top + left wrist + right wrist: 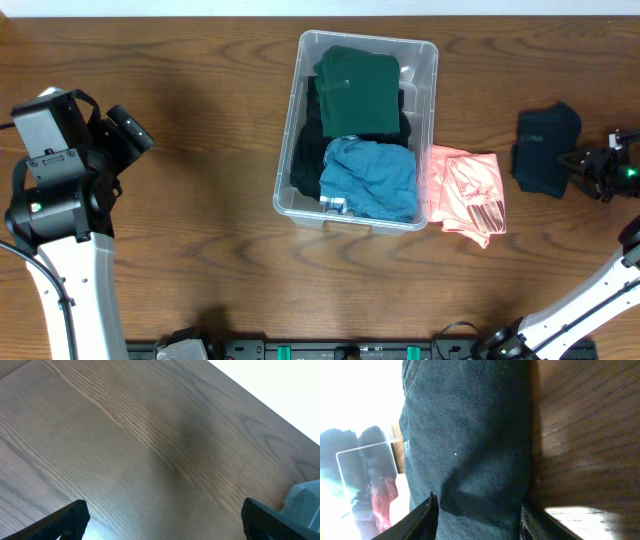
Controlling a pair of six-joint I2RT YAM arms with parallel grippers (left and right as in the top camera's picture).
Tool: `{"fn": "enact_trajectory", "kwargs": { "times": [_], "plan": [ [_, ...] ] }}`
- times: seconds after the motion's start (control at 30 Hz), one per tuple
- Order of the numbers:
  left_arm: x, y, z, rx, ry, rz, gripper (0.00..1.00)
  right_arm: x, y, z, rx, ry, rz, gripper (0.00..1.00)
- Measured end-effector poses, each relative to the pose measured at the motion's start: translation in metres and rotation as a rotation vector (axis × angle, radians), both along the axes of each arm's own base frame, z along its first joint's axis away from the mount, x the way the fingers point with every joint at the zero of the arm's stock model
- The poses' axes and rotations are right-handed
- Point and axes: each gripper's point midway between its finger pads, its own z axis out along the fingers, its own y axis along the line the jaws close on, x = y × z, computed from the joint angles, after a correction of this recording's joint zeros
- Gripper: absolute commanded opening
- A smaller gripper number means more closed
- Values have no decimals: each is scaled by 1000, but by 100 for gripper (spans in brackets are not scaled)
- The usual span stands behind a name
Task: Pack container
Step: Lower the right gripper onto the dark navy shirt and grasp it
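The clear plastic container [286, 180] stands mid-table and holds a green garment [358, 92], a black one [305, 150] and a blue one [370, 178]. A pink garment [468, 192] lies flat just right of it. A dark teal garment [543, 150] lies at the far right. My right gripper [582, 164] is at its right edge. In the right wrist view my right gripper's fingers [477, 505] are on either side of a fold of this garment [465, 435]. My left gripper [130, 130] hangs open and empty over bare wood [165, 510], left of the container [305, 502].
The wooden table's far edge [200, 8] runs along the top of the overhead view. The left arm's base [60, 210] stands at the left, and the right arm [600, 290] comes in from the lower right. The container and the pink garment [382, 502] show in the right wrist view's background.
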Motion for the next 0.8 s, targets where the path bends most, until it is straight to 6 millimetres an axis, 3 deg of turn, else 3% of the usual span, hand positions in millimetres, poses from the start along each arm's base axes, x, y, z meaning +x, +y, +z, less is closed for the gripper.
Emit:
{"fn": "enact_trajectory", "kwargs": {
  "times": [0.3, 0.37, 0.43, 0.53, 0.8],
  "plan": [
    [0, 0, 0, 0, 0, 0, 98, 6, 4, 1, 18, -56, 2, 58],
    [0, 0, 0, 0, 0, 0, 98, 11, 7, 1, 18, -85, 7, 55],
    [0, 0, 0, 0, 0, 0, 98, 16, 11, 0, 14, -112, 13, 45],
    [0, 0, 0, 0, 0, 0, 98, 23, 19, -3, 23, -127, 9, 43],
    [0, 0, 0, 0, 0, 0, 98, 25, 21, 0, 76, -116, -31, 59]
  ]
}}
